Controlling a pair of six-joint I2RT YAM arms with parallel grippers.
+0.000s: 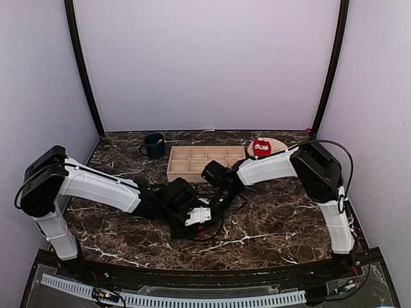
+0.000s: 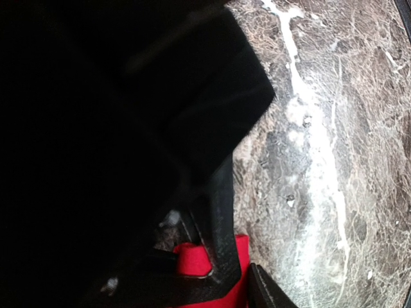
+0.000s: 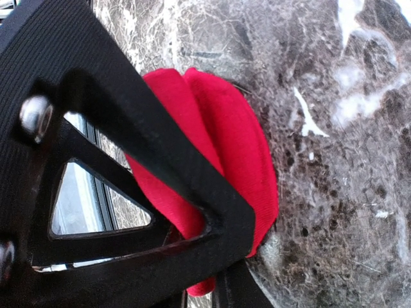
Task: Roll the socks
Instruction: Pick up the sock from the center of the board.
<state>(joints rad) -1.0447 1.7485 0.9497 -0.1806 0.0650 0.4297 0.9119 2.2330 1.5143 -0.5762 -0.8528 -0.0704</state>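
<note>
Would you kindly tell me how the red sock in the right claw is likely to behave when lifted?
The red sock will probably flop: it bulges in soft folds around the right claw. It looks like thin knit, so likely light. The ribbed fabric seems grippy, though loose folds may unroll.

Dark marble table (image 1: 276, 224) carries mug (image 1: 154, 145), wooden tray (image 1: 205, 162) & plate (image 1: 280, 144) at back. Mid-table we see a red sock (image 3: 237, 147)
</note>
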